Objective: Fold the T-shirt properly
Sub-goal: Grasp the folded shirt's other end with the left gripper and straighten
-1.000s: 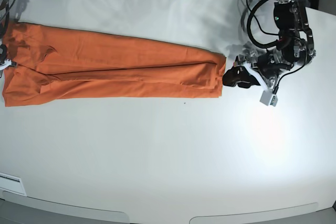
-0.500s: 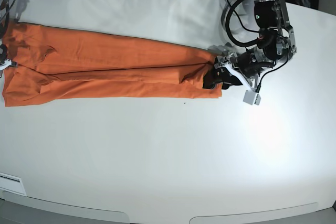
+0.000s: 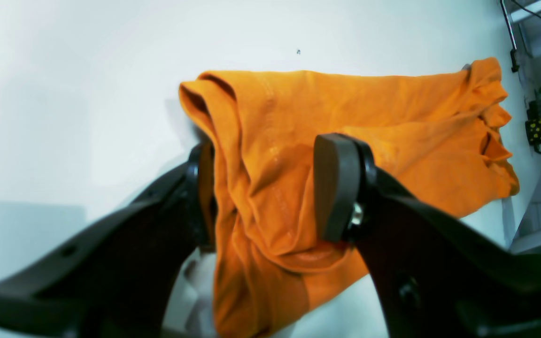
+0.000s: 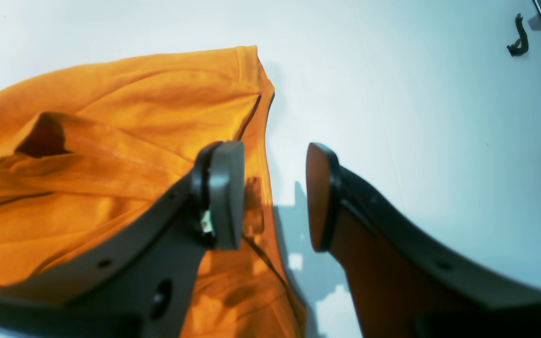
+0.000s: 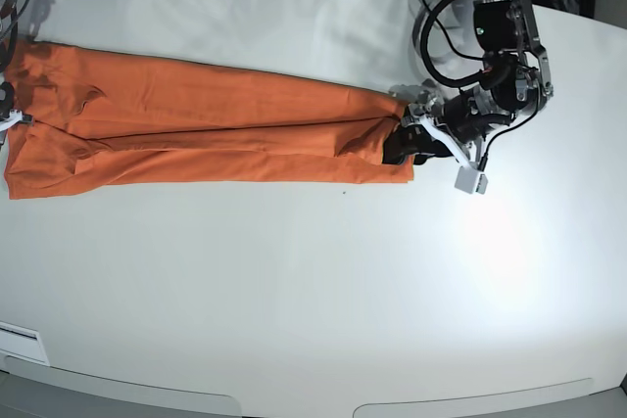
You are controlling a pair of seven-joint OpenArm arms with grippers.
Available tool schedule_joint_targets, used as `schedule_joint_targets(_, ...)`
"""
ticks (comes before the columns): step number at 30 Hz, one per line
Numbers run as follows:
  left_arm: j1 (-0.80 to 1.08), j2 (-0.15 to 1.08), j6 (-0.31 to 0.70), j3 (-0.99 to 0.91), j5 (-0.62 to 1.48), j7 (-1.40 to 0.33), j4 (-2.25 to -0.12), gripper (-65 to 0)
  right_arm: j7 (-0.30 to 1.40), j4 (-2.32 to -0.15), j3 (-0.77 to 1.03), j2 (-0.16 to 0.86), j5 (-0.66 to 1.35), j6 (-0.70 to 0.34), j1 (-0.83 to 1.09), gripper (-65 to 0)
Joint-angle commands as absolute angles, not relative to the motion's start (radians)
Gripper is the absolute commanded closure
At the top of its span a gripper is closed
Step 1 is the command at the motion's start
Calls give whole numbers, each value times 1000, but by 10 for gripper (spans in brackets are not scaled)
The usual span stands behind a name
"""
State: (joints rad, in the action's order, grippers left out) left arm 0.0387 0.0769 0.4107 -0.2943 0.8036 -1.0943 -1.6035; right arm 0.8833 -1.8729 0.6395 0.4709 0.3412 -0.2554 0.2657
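Across upper bench point(image 5: 313, 291): T-shirt point(image 5: 196, 129) folded lengthwise into long strip; crosswise folds remain. Left end effector point(image 3: 261, 188) half-closed around bunched end; right end effector point(image 4: 275, 197) parted, empty.

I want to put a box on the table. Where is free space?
The white table is bare in front of the orange T-shirt, and behind it. Crowded at the shirt's end, where the left gripper bites the fabric.

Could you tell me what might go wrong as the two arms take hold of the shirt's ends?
The left gripper straddles a bunched end of the T-shirt; it may catch only some layers, undoing the fold on lifting. The right gripper has only one finger over the cloth's edge, so it may close on nothing.
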Motion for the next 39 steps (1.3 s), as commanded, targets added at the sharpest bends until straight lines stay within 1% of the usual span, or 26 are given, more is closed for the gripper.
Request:
schedule_joint_targets(1,33,62,407,-280,793,-1103,-1613,-312,860,-1890,650,496,344,-254,257,-249)
schedule_joint_targets(5,33,22,408,-241,773,-1103,-1613,-312,857,-1890,650,497,344,-254,257,-249)
schedule_joint_targets(8,33,14,411,-227,773,-1103,-1613,-305,857,-1890,650,497,344,-253,257,-249)
schedule_joint_targets(9,33,14,410,-228,773,-1103,-1613,-267,857,-1890,650,497,344,-254,258,-248)
schedule_joint_targets(10,32,15,410,-231,773,-1103,-1613,-196,857,-1890,650,497,344,-255,258,-247)
schedule_joint_targets(12,32,17,411,-244,773,-1103,-1614,0,857,-1890,650,496,346,-255,257,-222)
schedule_joint_targets(14,29,17,411,-266,773,-1102,-1614,0,857,-1890,650,497,395,-279,257,-168)
schedule_joint_targets(16,22,21,419,-293,773,-1099,-1614,0,864,-1890,650,496,478,-342,257,-108)
schedule_joint_targets(17,18,23,419,-307,773,-1099,-1614,0,870,-1890,649,496,530,-372,257,-70)
schedule_joint_targets(18,13,24,419,-320,774,-1099,-1615,0,877,-1890,649,496,579,-410,258,-17)
schedule_joint_targets(19,9,32,418,-333,774,-1099,-1615,0,884,-1890,648,496,620,-452,258,0)
schedule_joint_targets(23,-1,71,419,-350,774,-1098,-1615,0,928,-1880,642,493,809,-593,258,0)
schedule_joint_targets(26,-1,97,418,-350,774,-1099,-1615,0,950,-1841,598,490,845,-629,258,0)
schedule_joint_targets(28,-1,110,418,-350,775,-1099,-1615,0,929,-1802,553,477,822,-645,257,0)
schedule_joint_targets(30,-1,117,419,-350,775,-1099,-1615,0,875,-1760,513,465,743,-664,257,0)
schedule_joint_targets(33,-1,120,419,-350,775,-1099,-1615,0,783,-1720,474,463,622,-643,257,0)
schedule_joint_targets(39,-1,120,419,-350,781,-1099,-1615,0,736,-1693,440,462,560,-628,257,0)
